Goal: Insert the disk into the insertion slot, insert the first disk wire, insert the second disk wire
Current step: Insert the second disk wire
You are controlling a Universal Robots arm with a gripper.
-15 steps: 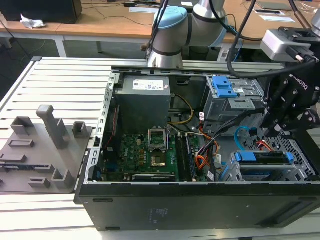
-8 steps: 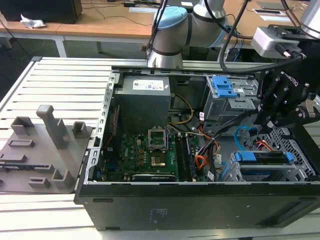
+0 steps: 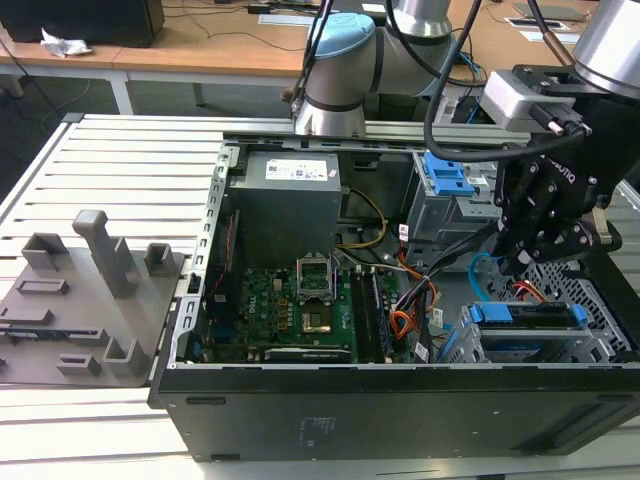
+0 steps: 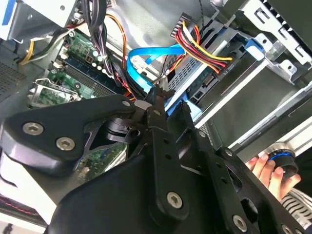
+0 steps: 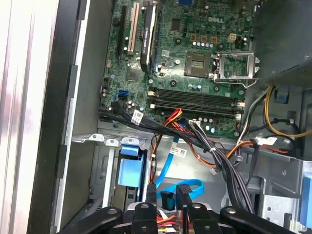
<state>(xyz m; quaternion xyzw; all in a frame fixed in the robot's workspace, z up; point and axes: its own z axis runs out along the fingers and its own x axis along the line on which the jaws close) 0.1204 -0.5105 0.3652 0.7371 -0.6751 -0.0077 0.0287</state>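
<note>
Open computer case [image 3: 400, 400] lying on a slatted table [image 3: 120, 160], motherboard [image 3: 290, 305] facing up. The disk [image 3: 527, 316] stands on edge in the insertion slot [image 3: 600, 300], in the case's near corner on the exterior view's right. Its blue caddy shows along the top edge. Long axis runs parallel to the case's near wall, with one short end toward the motherboard. In the second wrist view the first disk wire [image 4: 202, 46], a red, yellow and black bundle, runs to the drive's inner long side. The gripper [image 3: 515, 258] hangs beside the disk's inner long side, pointing down into the case. In both wrist views its fingers [image 5: 151, 195] stand only narrowly apart, pinching the black plug at the free end of the second disk wire [image 5: 165, 165]. That flat light-blue cable loops up from the plug and runs back toward the motherboard edge; its loop also shows in the exterior view [image 3: 478, 268] and the second wrist view [image 4: 151, 52]. Taller grey bay [image 3: 440, 215] with a blue clip [image 3: 445, 175] stands at the case's far side, behind the gripper. A person's hand [image 4: 265, 168] shows beyond the case wall in the second wrist view.
</note>
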